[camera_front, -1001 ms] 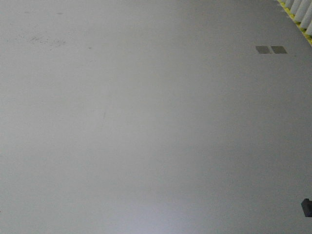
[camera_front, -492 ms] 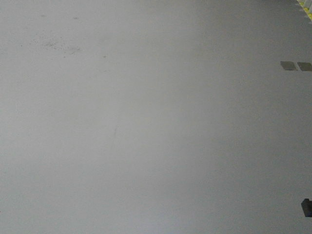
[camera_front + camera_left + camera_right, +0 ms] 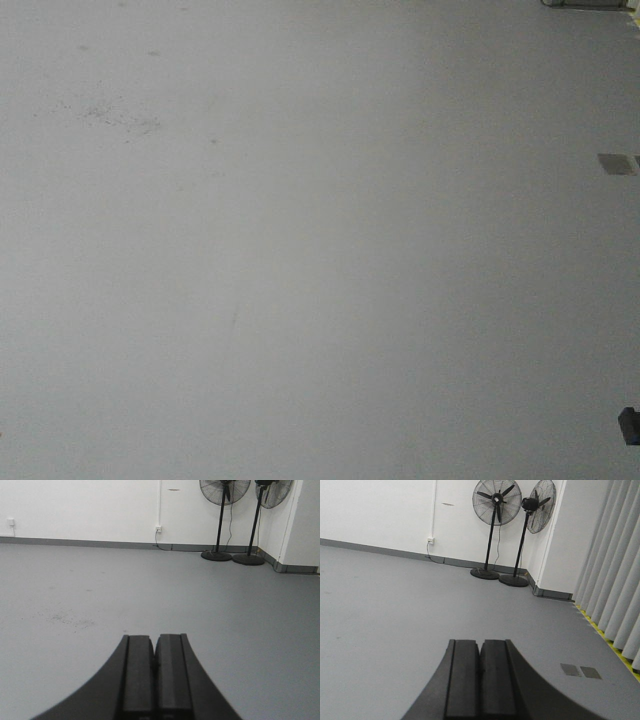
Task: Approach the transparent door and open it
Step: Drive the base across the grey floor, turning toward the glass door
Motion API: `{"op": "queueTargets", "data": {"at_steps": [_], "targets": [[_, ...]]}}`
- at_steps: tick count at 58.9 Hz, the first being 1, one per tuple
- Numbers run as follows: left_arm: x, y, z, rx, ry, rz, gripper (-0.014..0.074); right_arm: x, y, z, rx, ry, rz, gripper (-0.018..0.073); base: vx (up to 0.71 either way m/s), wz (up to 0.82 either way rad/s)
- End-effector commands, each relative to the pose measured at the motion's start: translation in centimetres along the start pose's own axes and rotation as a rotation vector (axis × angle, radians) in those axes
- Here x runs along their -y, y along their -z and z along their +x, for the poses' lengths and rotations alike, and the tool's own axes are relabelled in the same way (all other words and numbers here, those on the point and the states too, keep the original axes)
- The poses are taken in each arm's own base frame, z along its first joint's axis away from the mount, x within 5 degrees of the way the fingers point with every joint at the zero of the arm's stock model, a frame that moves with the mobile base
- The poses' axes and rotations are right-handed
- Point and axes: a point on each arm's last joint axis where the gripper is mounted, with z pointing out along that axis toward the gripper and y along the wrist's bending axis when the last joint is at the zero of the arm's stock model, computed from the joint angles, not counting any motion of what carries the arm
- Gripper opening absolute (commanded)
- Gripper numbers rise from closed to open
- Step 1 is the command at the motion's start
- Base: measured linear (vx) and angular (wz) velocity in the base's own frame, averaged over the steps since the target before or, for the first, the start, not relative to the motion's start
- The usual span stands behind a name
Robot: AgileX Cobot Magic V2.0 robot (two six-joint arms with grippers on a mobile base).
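The transparent door shows in none of the three views, so its place, its facing and the run of its long axis cannot be told. The front view is filled by a smooth, matt grey floor [image 3: 320, 260], with a faint patch of dark scuff marks [image 3: 115, 115] at upper left, a flat grey square patch [image 3: 617, 163] near the right edge, and a small dark object [image 3: 629, 425] cut off at the lower right border. The left gripper [image 3: 154, 647] reaches low over this floor, its two black, flat-faced rectangular fingers pressed together along a thin seam with nothing between them. The right gripper [image 3: 480, 652] looks the same: matt black, blocky, fingers closed against each other and holding nothing. Beyond it stands a plain white wall [image 3: 380, 510] with a grey skirting [image 3: 370, 547] along its foot, a white socket [image 3: 430, 541] just above the skirting, and a thin white conduit [image 3: 434, 510] rising straight up from it. A black pedestal fan [image 3: 496, 502], with a round wire cage, a slim upright pole and a disc base, stands by the wall; a second fan [image 3: 538, 500] of the same build stands just beside it, next to a white corner. On the right hang pale grey curtains [image 3: 615, 580] in long vertical pleats, with a yellow strip [image 3: 605, 637] on the floor along their foot.
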Motion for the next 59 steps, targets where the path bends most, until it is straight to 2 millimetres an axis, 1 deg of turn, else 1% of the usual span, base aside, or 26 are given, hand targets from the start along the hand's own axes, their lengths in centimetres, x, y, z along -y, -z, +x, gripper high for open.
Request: {"op": "queueTargets", "data": {"at_steps": [1, 15, 28, 59], "targets": [[0.04, 0.04, -0.31, 0.083, 0.008, 0.009, -0.0003, 0.09, 0.13, -0.69, 0.096, 0.019, 0.015, -0.0006, 0.4, 0.05], [0.04, 0.04, -0.31, 0.083, 0.008, 0.009, -0.0003, 0.09, 0.13, -0.69, 0.096, 0.019, 0.015, -0.0006, 0.4, 0.12], [0.04, 0.04, -0.31, 0.083, 0.008, 0.009, -0.0003, 0.09, 0.13, -0.69, 0.096, 0.019, 0.015, -0.0006, 0.38, 0.27], [0.04, 0.04, -0.31, 0.083, 0.008, 0.009, -0.0003, 0.09, 0.13, -0.69, 0.096, 0.019, 0.015, -0.0006, 0.42, 0.43]]}}
